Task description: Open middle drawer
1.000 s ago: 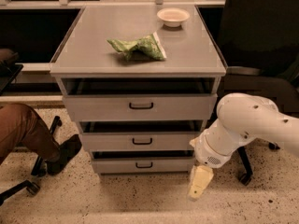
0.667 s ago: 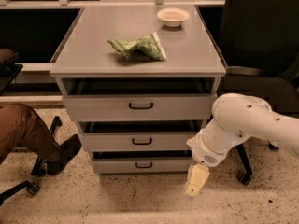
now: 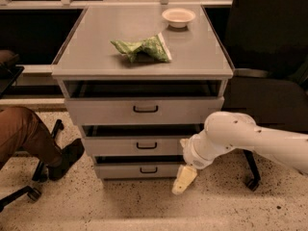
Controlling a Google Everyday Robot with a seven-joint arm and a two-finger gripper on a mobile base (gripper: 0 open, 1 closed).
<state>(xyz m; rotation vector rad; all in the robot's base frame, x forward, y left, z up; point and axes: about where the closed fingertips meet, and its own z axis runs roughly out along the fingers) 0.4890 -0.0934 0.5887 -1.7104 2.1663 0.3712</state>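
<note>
The grey cabinet (image 3: 144,61) has three flat-fronted drawers. The middle drawer (image 3: 115,147) is light grey with a small black bar handle (image 3: 146,145). Its front stands slightly forward, with a dark gap above it. My gripper (image 3: 185,179) is cream-coloured and hangs from the white arm (image 3: 231,136). It points down toward the floor, in front of the right end of the bottom drawer (image 3: 120,170). It is below and to the right of the middle drawer's handle and not touching it. The arm's wrist covers the middle drawer's right end.
The wider top drawer (image 3: 106,110) sits above. A green crumpled bag (image 3: 142,48) and a small white bowl (image 3: 178,17) lie on the cabinet top. A seated person's leg and shoe (image 3: 33,143) are at the left, and a black chair (image 3: 269,81) is at the right.
The arm and gripper have moved left, closer to the cabinet's right side. The drawers have not moved.
</note>
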